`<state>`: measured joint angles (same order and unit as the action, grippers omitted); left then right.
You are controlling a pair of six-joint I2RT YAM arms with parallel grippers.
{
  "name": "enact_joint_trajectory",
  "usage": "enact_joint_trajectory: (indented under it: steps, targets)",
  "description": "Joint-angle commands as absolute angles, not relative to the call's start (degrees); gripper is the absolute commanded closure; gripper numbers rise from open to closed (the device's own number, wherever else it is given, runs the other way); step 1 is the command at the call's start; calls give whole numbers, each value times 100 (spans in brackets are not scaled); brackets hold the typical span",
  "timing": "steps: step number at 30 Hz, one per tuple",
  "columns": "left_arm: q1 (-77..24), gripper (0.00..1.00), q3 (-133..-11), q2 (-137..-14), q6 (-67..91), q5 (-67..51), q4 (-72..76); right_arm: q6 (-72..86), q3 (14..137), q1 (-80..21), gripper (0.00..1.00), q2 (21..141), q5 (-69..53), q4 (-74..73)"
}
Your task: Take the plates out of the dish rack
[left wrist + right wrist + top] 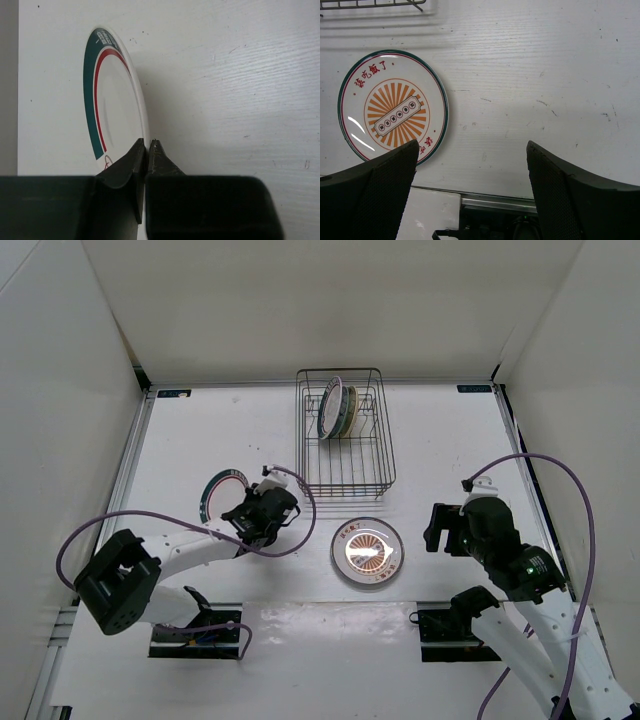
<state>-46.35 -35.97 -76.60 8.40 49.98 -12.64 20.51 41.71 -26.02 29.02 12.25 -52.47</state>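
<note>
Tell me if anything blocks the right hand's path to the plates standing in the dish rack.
Nothing loose does. Between the open right hand and the upright plates stand only the dish rack's own wire walls, and its top is open. The sunburst plate lies flat on the table, nearer than the rack and off that line.

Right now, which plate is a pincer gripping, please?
The white round plate with green rim, pinched by the left pincer; the orange sunburst plate lies free.
</note>
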Motion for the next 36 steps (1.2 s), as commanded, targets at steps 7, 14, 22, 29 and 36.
enact_joint_trajectory:
  steps: [7,14,22,29,36]
  targets:
    - [-4860,87,-3480,-7717,1845,5045,-1344,1960,4175,-2646,11,2927,1186,-5071]
    - [-4957,65,-3516,-7971,2311,5001,-1415,1969,4157,-2645,11,2918,1186,-5063]
    - [-4975,53,-3638,-8042,2426,4922,-1538,1960,4166,-2646,11,2953,1169,-5054]
    - [-4975,22,-3893,-7657,2145,4755,-1714,1951,4157,-2645,11,2944,1160,-5045]
    - [-4975,0,-4359,-7174,1996,4333,-1969,1960,4157,-2637,11,2927,1169,-5045]
